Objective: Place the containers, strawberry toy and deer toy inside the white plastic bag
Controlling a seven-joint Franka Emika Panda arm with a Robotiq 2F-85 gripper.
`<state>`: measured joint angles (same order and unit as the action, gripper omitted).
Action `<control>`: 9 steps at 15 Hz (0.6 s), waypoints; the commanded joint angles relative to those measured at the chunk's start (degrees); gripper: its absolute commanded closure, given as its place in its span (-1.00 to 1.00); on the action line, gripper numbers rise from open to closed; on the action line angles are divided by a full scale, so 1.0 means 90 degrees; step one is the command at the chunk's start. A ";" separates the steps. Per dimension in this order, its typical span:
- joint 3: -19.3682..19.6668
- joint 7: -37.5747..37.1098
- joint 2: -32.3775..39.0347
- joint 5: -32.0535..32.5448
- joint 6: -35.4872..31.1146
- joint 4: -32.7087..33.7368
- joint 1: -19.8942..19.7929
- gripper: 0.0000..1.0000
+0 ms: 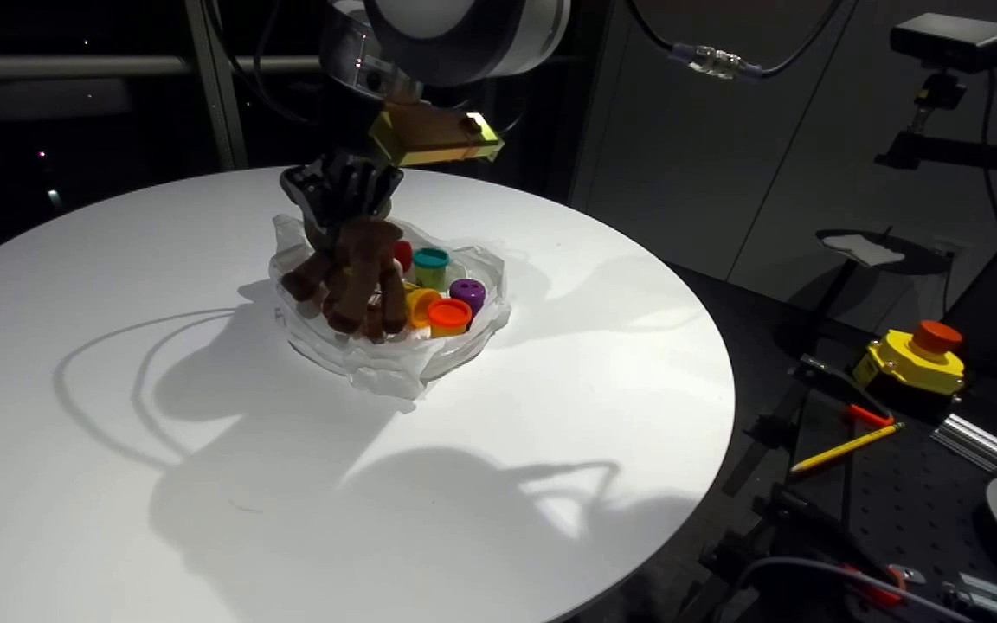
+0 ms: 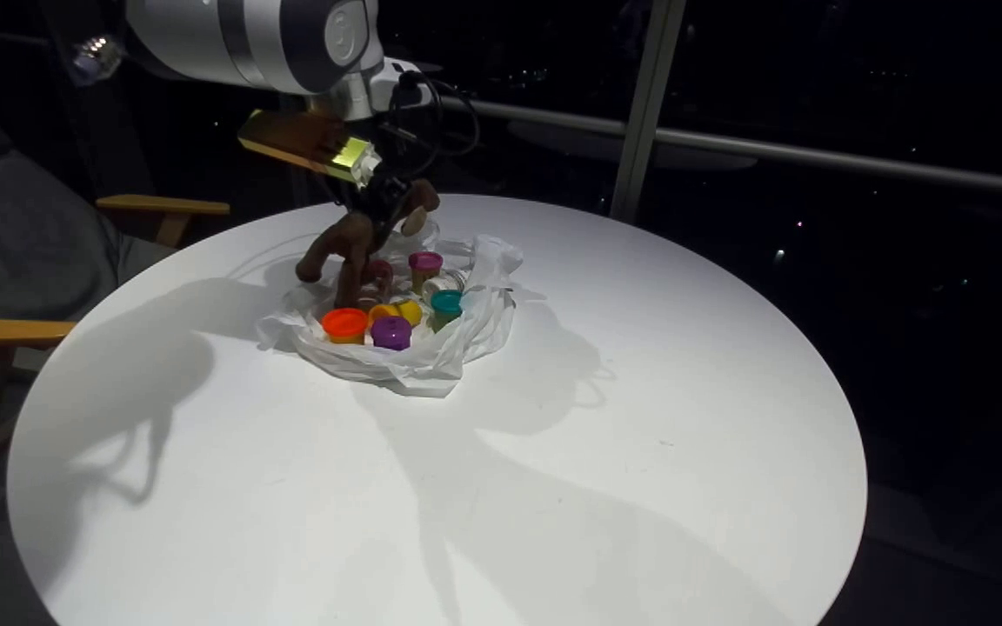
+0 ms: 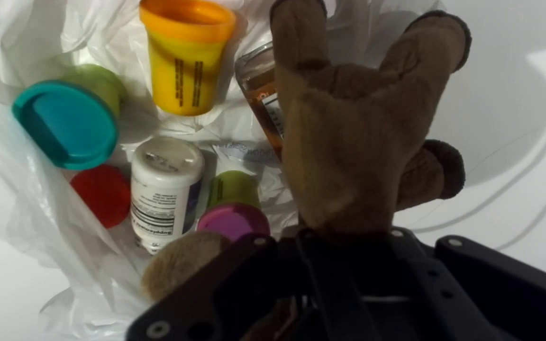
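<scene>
Fingers [image 1: 325, 208]: clamped on the deer toy [image 3: 344, 156]
Dark hooves [image 3: 450, 168]: one could land outside if released here — it overhangs the table [image 3: 505, 94] at 3 o'clock, wrist view
Deer toy: leg end toward 12, long axis 12 to 6
White plastic bag [image 1: 395, 368]: partly underneath, containers [image 3: 183, 80] around 10

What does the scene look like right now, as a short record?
Black tool: shut on the brown plush deer toy
Deer toy: partly over the white wrinkled plastic bag; contact unclear
Bag: open on the round white table
In bag, among others: teal-lidded green tub, magenta-lidded green tub, purple tub, orange-lidded tub, white plastic bottle
Red rounded item: strawberry or tub, cannot tell
</scene>
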<state>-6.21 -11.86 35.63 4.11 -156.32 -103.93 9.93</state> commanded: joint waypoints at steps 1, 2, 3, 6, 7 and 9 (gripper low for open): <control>0.0231 0.0073 -0.0076 -0.0087 0.0095 0.0019 0.0129 0.91; 0.0351 -0.0011 -0.0110 -0.0020 0.0094 -0.0036 0.0198 0.91; 0.0424 -0.0047 -0.0120 0.0005 0.0111 -0.0061 0.0231 0.91; 0.0538 0.0020 -0.0058 0.0063 0.0251 -0.0082 0.0288 0.91; 0.0591 0.0017 0.0002 0.0114 0.0333 -0.0047 0.0330 0.91; 0.0566 0.0138 0.0084 0.0179 0.0536 -0.0003 0.0362 0.15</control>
<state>-1.96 -11.70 35.93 4.51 -153.72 -104.40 11.73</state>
